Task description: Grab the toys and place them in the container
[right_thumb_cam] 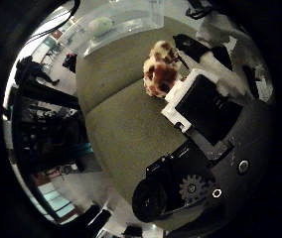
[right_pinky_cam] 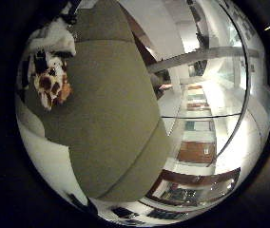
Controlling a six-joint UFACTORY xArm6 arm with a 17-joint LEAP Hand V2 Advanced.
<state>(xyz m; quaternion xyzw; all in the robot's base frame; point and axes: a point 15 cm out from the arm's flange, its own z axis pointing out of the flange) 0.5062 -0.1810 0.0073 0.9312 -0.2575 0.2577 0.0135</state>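
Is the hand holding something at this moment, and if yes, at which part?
The hand appears to hold the brown-and-white spotted plush toy above the olive-green cushion. Which part of the toy it grips cannot be told.

the robot hand (right_thumb_cam: 205,106) is built of boxy black blocks set in white brackets. a toothed grey gear sits on its dark body beside two round silver screw heads, and one finger ends in a rounded black tip. white segments show above.
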